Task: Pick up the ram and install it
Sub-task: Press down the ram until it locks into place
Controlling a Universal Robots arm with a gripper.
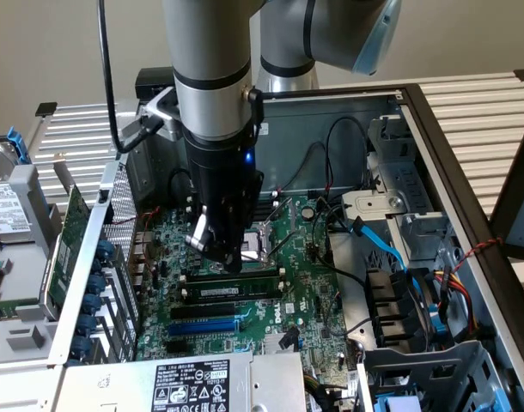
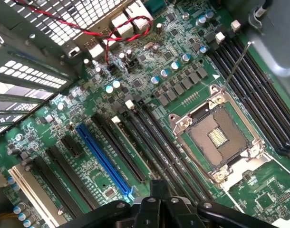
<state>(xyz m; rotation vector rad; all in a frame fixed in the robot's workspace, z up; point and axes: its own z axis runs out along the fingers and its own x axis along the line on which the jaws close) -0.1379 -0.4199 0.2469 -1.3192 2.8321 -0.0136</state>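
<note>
Plain beige wall (image 1: 39, 43) behind a slatted pale metal tabletop (image 1: 477, 112), evenly lit.

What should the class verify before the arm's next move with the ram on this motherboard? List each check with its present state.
1. Gripper shut: ok, nothing seen between its fingers.
2. Ram placed in a slot: ok, it stands on edge in a black slot just below the gripper.
3. Ram pressed fully home, end clips latched: cannot tell.
4. Gripper touching the ram: cannot tell; it is right above it.
5. Red-black wire clear of the slots: ok, it lies near the case wall.
6. CPU socket clear of the gripper: ok, it lies beside it.
</note>
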